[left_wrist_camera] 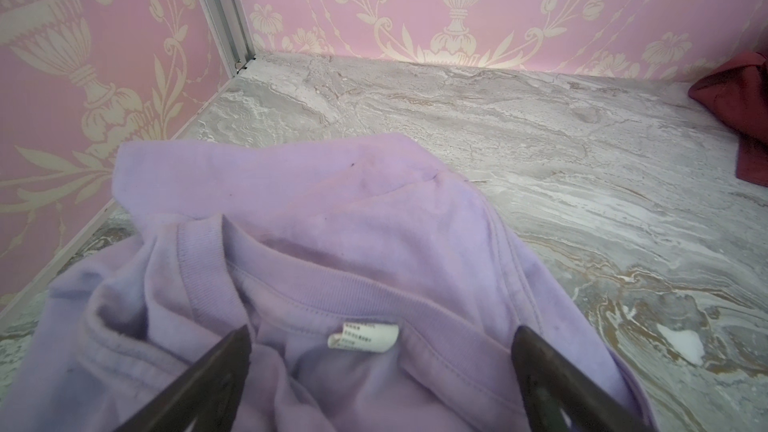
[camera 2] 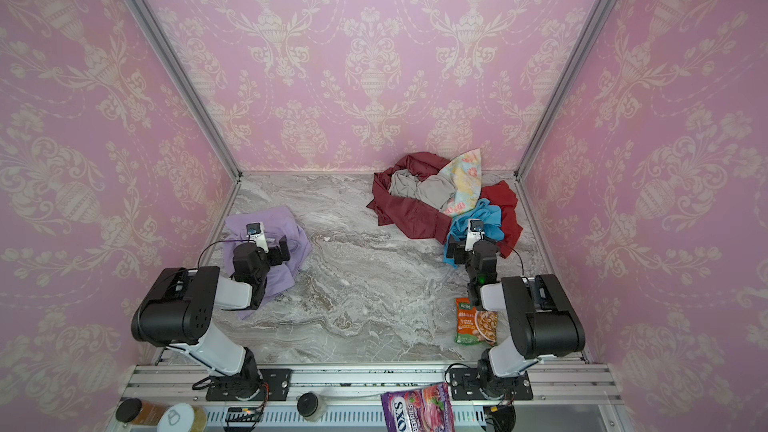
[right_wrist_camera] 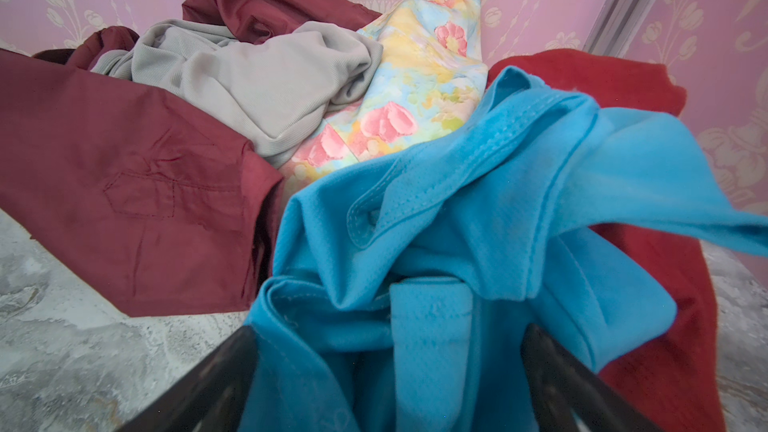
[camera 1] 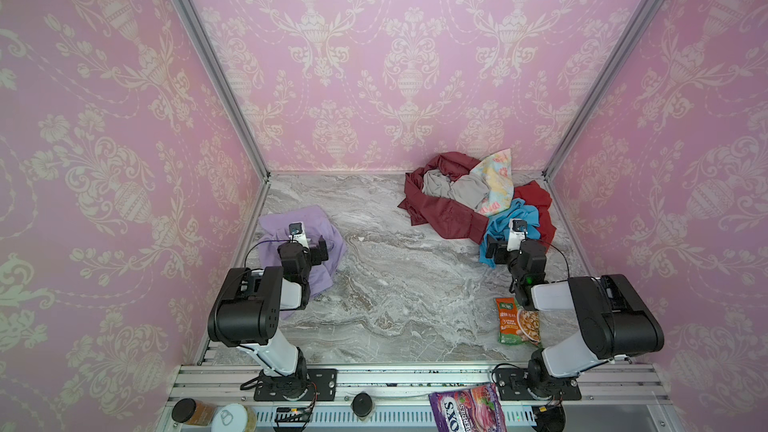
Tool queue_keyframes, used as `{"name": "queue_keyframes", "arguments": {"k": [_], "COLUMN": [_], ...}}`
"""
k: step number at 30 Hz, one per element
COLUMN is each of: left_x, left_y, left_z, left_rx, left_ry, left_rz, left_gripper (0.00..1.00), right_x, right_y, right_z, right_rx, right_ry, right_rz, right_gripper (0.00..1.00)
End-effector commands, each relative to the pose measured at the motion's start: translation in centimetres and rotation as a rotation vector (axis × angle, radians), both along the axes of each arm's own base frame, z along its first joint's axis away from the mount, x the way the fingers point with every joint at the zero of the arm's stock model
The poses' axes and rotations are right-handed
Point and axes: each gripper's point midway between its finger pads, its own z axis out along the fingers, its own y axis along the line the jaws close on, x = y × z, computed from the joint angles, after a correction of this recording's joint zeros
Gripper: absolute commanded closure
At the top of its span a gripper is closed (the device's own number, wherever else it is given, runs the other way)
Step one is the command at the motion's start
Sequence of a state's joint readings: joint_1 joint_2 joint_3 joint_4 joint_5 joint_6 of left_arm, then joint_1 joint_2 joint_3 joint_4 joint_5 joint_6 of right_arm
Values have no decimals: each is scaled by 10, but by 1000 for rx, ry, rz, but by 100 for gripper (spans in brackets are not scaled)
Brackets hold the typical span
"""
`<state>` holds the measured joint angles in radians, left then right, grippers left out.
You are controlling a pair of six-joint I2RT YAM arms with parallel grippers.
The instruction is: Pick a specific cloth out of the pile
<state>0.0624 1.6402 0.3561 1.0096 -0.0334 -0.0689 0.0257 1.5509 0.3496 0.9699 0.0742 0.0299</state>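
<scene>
The cloth [camera 1: 279, 221] [camera 2: 266, 218], a pale lavender garment, lies crumpled on the marble table near the left wall, apart from the pile. My left gripper [camera 1: 321, 249] [camera 2: 283, 249] hovers over it, open. In the left wrist view its neckband and white label [left_wrist_camera: 363, 336] lie between the spread fingertips [left_wrist_camera: 245, 338]. The pile [camera 1: 446, 214] [camera 2: 409, 214] sits at the back right: maroon, grey-beige [right_wrist_camera: 257, 76], floral [right_wrist_camera: 419, 72], red and teal-blue [right_wrist_camera: 457, 201] pieces. My right gripper [camera 1: 496, 253] [camera 2: 457, 252] [right_wrist_camera: 388, 336] is open, its jaws either side of a teal-blue fold.
An orange snack packet [camera 1: 517, 322] lies on the table beside the right arm. A purple candy bag [camera 1: 467, 409], a dark-lidded jar [camera 1: 193, 411] and a can [camera 1: 230, 417] rest on the front rail. Pink patterned walls enclose three sides.
</scene>
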Motion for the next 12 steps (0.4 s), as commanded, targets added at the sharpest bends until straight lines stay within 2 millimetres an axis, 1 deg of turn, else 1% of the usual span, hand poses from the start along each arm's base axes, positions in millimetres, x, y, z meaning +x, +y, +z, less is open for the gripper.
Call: {"name": "queue_keyframes", "arguments": {"k": [1,12], "left_x": [-2,-2], "left_y": [2,3], "left_z": [3,3], "left_rx": [24,25], "left_ry": [-13,-13], "left_rz": [13,15], "left_gripper": [1,1], "right_x": [1,2], "right_y": [1,2], "right_z": [3,3], "right_rx": [19,20], "right_ry": [-6,-3], "right_rz": [3,8], "right_gripper": [0,0]}}
